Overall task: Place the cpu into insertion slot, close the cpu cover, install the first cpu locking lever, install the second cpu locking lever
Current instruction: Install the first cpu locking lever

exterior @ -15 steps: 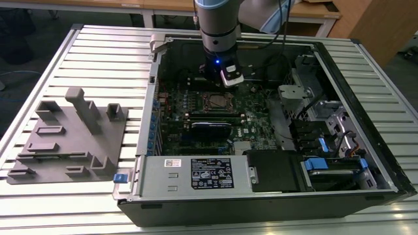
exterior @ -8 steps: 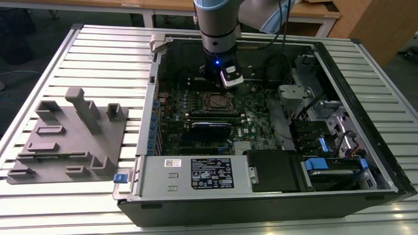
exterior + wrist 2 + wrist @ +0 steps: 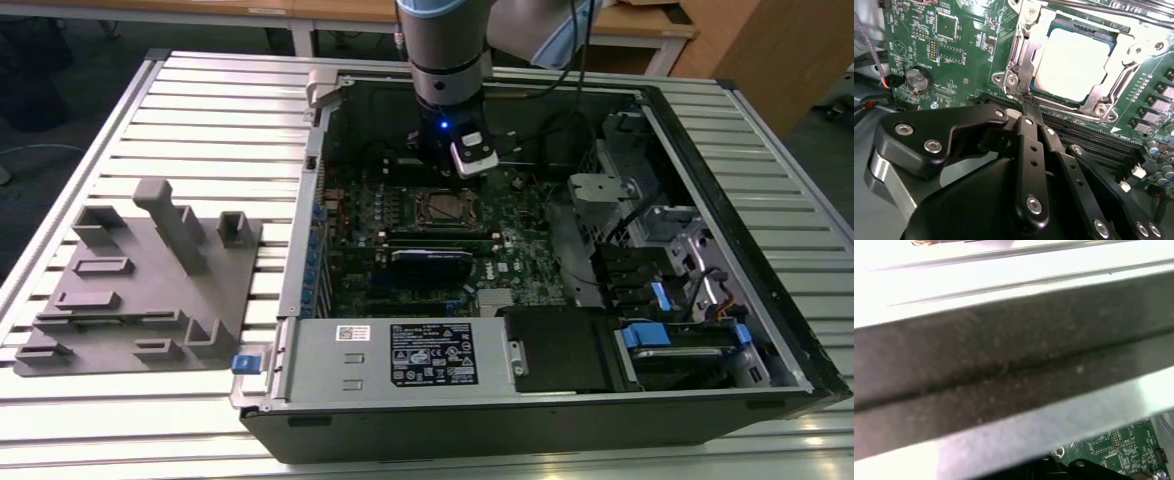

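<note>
The cpu [image 3: 1074, 57], a pale silver square, lies in the insertion slot [image 3: 441, 207] on the green board inside the open computer case. The cpu cover [image 3: 1126, 75], a silver frame, lies flat around it. A thin metal locking lever [image 3: 1023, 70] runs along one side of the socket, and another rod [image 3: 1104, 7] crosses its far side. My gripper [image 3: 1026, 106] is shut, with its black fingertips together at the socket's corner by the end of the first lever. In the exterior view the gripper [image 3: 467, 165] hangs just behind the socket.
Black memory slots [image 3: 1094, 135] run beside the socket, close under the fingers. A coin battery [image 3: 918, 80] sits on the board. The case wall [image 3: 1004, 370] is close to the first wrist camera. A grey fixture block [image 3: 147, 290] stands on the slatted table; a power supply [image 3: 400, 355] is at the case's front.
</note>
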Available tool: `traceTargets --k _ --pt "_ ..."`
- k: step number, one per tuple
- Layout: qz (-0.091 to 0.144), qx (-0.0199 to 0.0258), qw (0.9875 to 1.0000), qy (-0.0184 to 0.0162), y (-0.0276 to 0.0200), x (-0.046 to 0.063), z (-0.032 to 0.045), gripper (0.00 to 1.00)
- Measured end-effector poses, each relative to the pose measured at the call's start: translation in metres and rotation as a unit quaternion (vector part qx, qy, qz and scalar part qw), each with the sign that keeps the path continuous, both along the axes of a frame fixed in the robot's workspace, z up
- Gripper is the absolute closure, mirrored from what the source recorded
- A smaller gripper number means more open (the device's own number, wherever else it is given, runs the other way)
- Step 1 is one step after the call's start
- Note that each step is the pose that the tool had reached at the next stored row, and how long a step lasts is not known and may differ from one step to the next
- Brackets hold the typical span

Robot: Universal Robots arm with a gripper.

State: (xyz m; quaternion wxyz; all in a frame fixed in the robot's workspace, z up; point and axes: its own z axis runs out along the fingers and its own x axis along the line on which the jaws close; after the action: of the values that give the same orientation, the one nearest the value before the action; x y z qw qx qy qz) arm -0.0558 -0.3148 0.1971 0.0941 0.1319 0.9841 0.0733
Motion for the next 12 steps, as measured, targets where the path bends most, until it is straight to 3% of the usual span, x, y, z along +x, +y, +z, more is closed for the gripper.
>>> traceTargets --k 12 --pt "-0.001 -0.0005 1.0 -0.0001 0.0001 0.0 0.0184 0.89"
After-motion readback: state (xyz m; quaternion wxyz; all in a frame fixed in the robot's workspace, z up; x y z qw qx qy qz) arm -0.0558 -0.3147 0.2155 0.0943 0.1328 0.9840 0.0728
